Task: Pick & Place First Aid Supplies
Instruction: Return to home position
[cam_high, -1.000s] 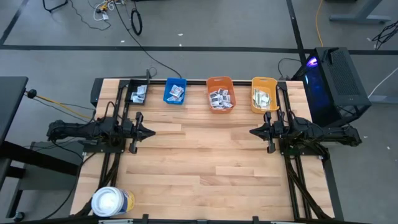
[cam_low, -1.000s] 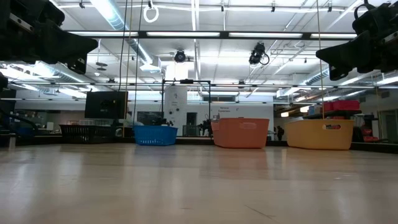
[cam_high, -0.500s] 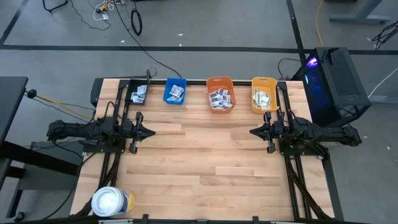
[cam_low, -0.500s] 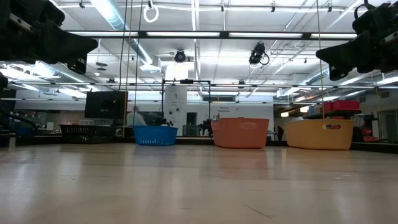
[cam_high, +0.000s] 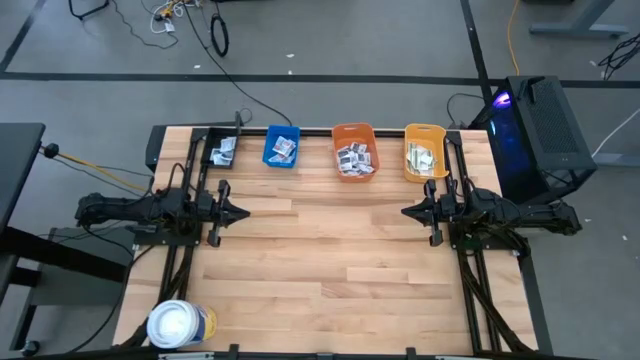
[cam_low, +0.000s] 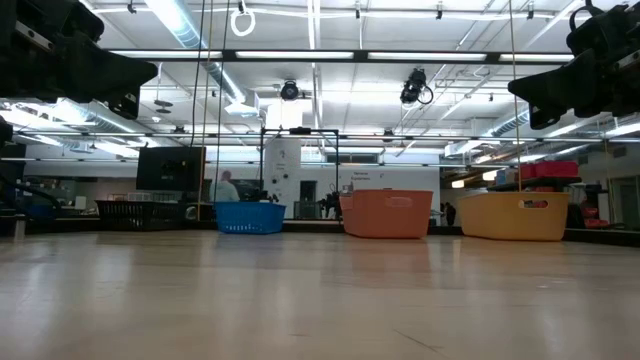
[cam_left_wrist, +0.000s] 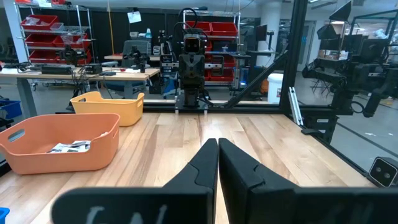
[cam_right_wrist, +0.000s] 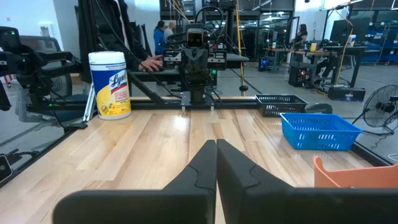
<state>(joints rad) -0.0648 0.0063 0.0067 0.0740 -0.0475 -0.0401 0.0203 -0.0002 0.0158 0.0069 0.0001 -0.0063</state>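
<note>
Left hand (cam_high: 240, 213) hovers over the left side of the surface (cam_high: 320, 270), its two fingers (cam_left_wrist: 205, 165) pressed together with nothing between them; right hand (cam_high: 405, 212) hovers over the right side in the same way, fingers (cam_right_wrist: 202, 168) closed and empty; the two hands point at each other across the middle of the wood, well apart.

First aid packets (cam_high: 355, 158) lie inside four containers lined up along the far edge, beyond both hands; from left to right these are a black wire basket (cam_high: 210, 150), a blue bin (cam_high: 268, 150), an orange bin (cam_high: 336, 150) and a yellow bin (cam_high: 425, 127); the orange bin holds white packets with dark print, the blue bin blue-printed ones, the yellow bin pale greenish strips, the basket a few packets.

A Lysol wipes canister (cam_high: 180, 325) stands upright at the near left corner, well apart from the left hand; a computer tower (cam_high: 535, 125) with a blue light stands off the surface past the far right corner; in the low view a person (cam_low: 226, 186) shows in the room behind the blue bin.
</note>
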